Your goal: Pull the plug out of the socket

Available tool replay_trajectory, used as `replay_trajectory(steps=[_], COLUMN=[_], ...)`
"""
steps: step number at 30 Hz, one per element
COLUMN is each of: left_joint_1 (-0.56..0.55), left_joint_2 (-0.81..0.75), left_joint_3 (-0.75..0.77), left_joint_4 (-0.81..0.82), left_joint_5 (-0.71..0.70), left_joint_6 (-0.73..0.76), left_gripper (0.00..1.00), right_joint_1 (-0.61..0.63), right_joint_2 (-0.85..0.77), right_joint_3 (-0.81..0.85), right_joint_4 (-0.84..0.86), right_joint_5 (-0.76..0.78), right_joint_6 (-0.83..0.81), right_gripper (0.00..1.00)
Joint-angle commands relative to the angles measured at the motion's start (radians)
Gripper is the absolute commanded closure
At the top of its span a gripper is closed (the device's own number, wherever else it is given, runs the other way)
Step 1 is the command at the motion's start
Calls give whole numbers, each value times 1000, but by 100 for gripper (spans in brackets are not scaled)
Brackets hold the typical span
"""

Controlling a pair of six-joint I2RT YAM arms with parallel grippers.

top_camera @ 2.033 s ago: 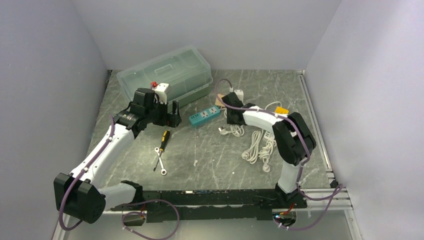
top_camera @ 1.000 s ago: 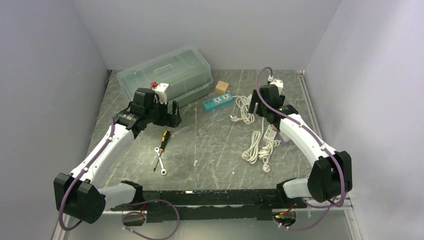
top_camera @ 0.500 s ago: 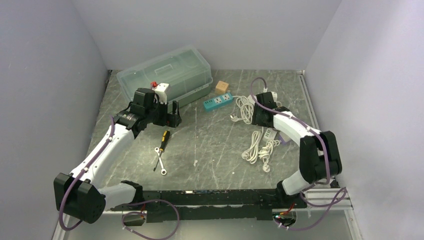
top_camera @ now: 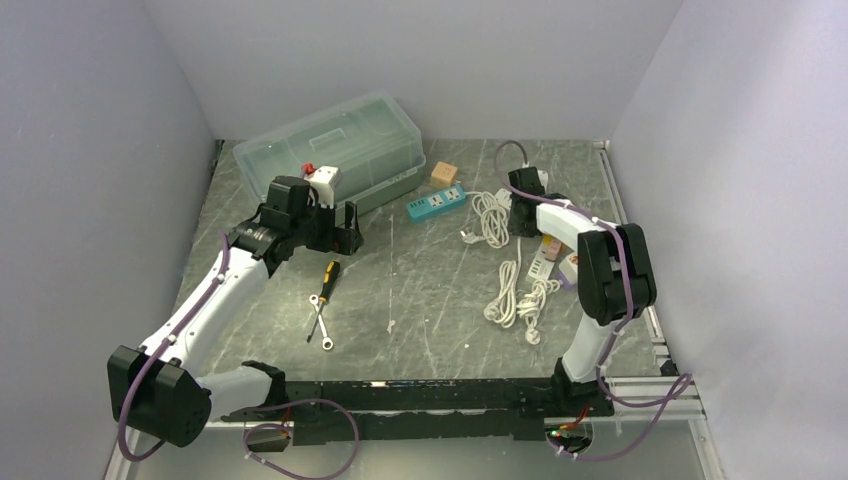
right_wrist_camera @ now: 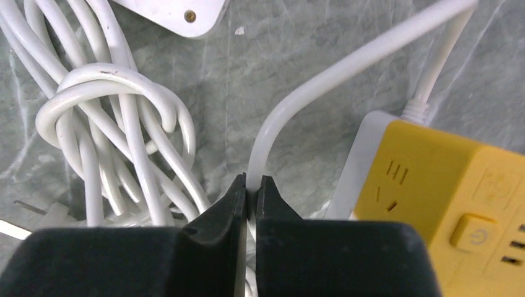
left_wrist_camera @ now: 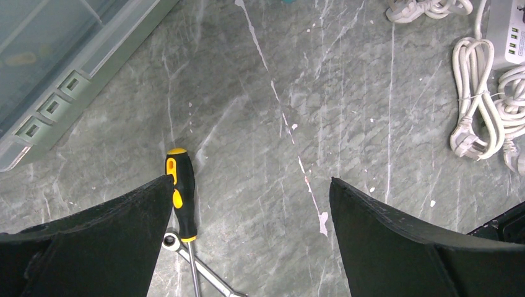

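My right gripper point(right_wrist_camera: 252, 185) is shut on a white cable point(right_wrist_camera: 347, 65) that runs to a yellow power strip point(right_wrist_camera: 433, 185). In the top view the gripper point(top_camera: 522, 208) is low at the back right, beside a coiled white cable point(top_camera: 488, 215). The coil also shows in the right wrist view point(right_wrist_camera: 111, 124). A teal power strip point(top_camera: 437, 203) lies apart to the left, and I see no plug in it. My left gripper point(left_wrist_camera: 249, 180) is open and empty above the table, and in the top view point(top_camera: 340, 225) it is by the plastic box.
A clear plastic box point(top_camera: 335, 150) stands at the back left. A black-and-yellow screwdriver point(left_wrist_camera: 180, 192) and a wrench point(top_camera: 321, 328) lie under the left gripper. A wooden block point(top_camera: 443, 173) sits behind the teal strip. A white power strip point(top_camera: 540, 265) and more bundled cables point(top_camera: 520, 295) lie at the right.
The right arm left the teal strip, which now lies farther back. It rose toward the back right, then came down onto the white cable. The left arm has not moved.
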Motion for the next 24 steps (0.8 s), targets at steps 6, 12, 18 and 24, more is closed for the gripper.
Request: replay_trajectory(steps=[6, 12, 18, 24], left_joint_1=[0, 0, 0, 0], left_joint_2=[-14, -6, -1, 11], left_joint_3=[11, 10, 11, 12], left_joint_4=[12, 12, 10, 0], left_joint_5=[11, 11, -8, -42], left_joint_6=[4, 4, 3, -8], left_gripper=[1, 1, 1, 1], right_joint_1=[62, 265, 449, 607], right_joint_2=[-202, -392, -440, -362], right_joint_3=[-149, -275, -297, -223], right_joint_4=[-1, -5, 28, 71], right_joint_5=[-113, -37, -5, 33], right_joint_6=[90, 202, 304, 349], right_gripper=[100, 100, 100, 100])
